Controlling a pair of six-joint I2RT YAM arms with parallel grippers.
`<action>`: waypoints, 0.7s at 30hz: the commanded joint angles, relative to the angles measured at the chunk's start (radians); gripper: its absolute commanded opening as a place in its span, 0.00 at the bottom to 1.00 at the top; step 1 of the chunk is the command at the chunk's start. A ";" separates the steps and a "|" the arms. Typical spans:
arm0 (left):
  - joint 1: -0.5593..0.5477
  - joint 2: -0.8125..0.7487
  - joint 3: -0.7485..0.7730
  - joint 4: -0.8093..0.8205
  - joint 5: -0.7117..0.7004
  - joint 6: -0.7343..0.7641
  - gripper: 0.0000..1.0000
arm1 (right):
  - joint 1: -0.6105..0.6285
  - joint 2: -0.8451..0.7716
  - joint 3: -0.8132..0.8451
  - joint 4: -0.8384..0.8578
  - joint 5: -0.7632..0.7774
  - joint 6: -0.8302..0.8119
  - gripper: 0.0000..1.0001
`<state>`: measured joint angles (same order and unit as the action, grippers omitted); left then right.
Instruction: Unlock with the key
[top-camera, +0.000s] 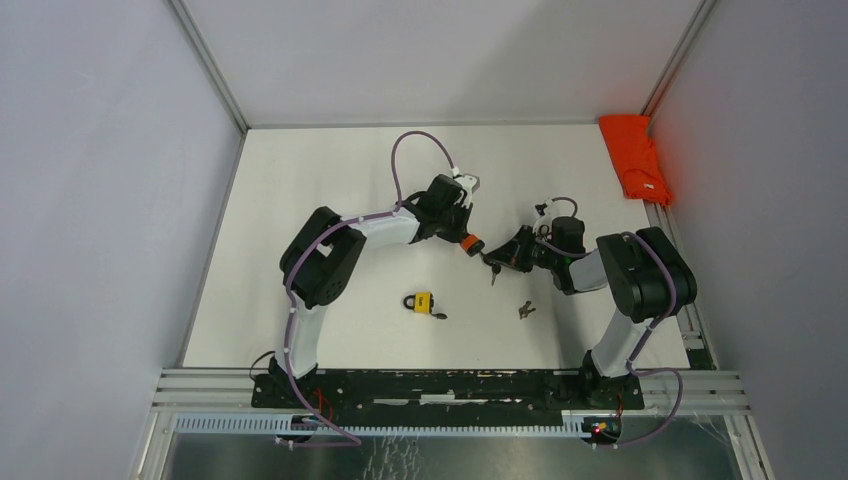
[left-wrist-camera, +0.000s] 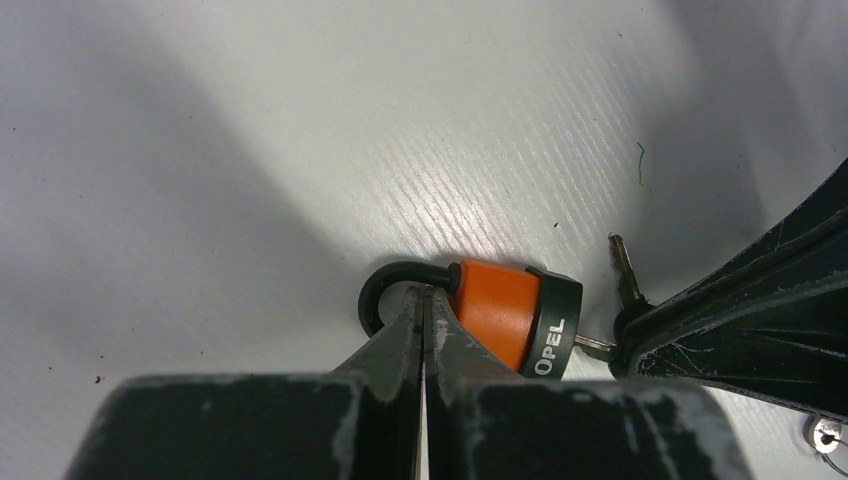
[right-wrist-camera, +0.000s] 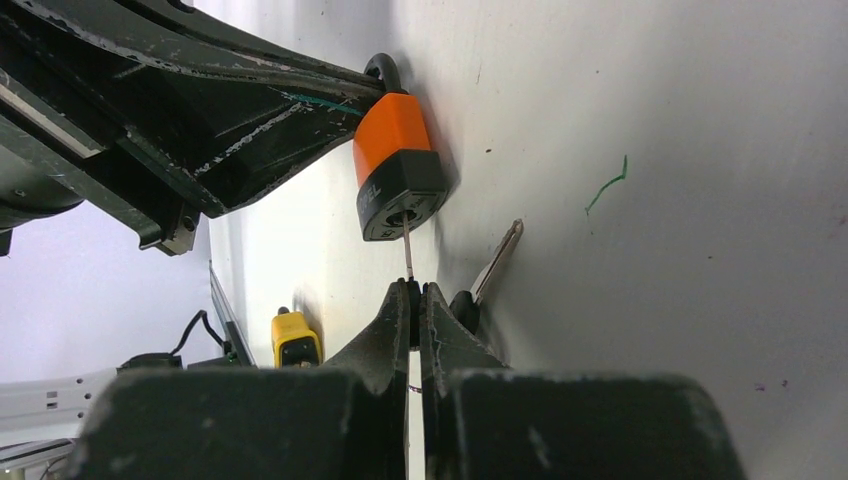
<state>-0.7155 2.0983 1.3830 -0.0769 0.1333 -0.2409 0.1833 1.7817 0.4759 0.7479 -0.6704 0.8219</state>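
The stiff orange padlock (left-wrist-camera: 495, 310), mid-tabletop (top-camera: 330, 180), is pinched at its smooth shackle (left-wrist-camera: 385, 285) by the left end effector (left-wrist-camera: 425, 300), its thin key (right-wrist-camera: 407, 245), seated in the keyway (right-wrist-camera: 400, 215), clamped by the right end effector (right-wrist-camera: 415, 290); slip under torque is judged likely.

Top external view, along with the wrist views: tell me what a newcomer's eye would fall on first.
First the orange padlock at mid-table: the left end effector pinches its shackle while the right end effector holds a key with its blade at the keyhole. Next comes the bright red-orange cloth in the far right corner, then the yellow padlock lying nearer the arm bases.
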 joint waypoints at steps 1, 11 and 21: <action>-0.029 0.050 -0.034 -0.061 0.073 0.033 0.02 | 0.014 0.043 0.018 0.001 0.094 0.029 0.00; -0.029 0.046 -0.051 -0.045 0.103 0.019 0.02 | 0.033 0.083 0.069 0.041 0.081 0.074 0.00; -0.029 0.047 -0.052 -0.049 0.093 0.030 0.02 | 0.040 0.086 0.072 0.044 0.068 0.080 0.00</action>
<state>-0.7059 2.0995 1.3674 -0.0418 0.1314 -0.2409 0.2096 1.8580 0.5220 0.7803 -0.6720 0.9031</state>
